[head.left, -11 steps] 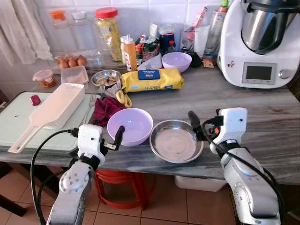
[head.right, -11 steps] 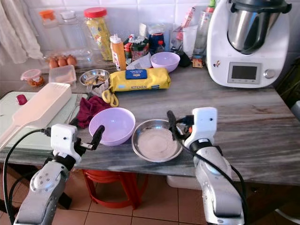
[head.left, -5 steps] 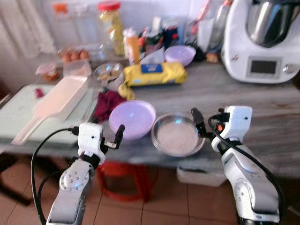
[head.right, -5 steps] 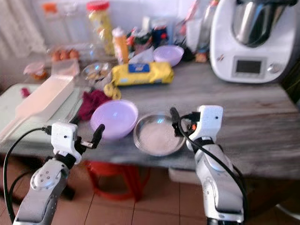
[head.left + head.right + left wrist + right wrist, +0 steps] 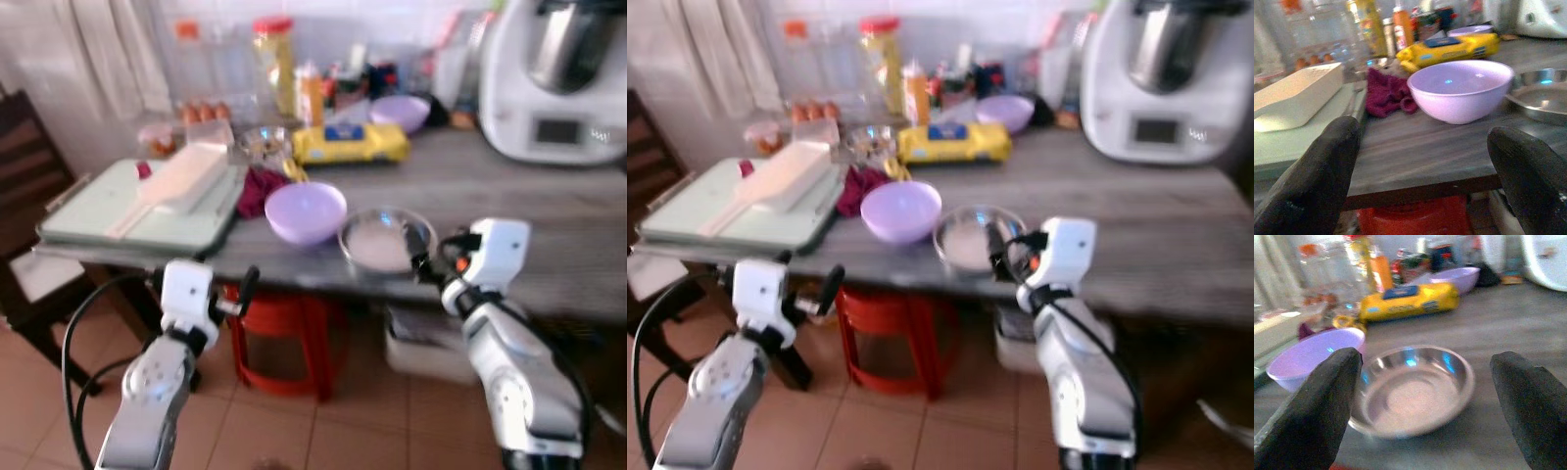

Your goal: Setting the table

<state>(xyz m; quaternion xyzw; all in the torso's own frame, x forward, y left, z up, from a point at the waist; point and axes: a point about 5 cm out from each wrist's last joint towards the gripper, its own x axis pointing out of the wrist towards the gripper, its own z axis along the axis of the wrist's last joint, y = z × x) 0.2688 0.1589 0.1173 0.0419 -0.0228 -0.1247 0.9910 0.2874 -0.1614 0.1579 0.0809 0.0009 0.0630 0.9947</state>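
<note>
Blurring softens the back-row bottles [image 5: 294, 73] behind the purple bowl [image 5: 306, 211].

A grey, wood-grained surface [image 5: 549, 186] runs along a white tiled wall [image 5: 392, 20], with a pale curtain [image 5: 108, 49] hanging at its far left corner. Terracotta floor tiles [image 5: 323, 431] spread below. A red stool [image 5: 284, 338] stands under the near edge, a dark wooden chair [image 5: 29, 166] beyond the left edge. The light is soft and even.
</note>
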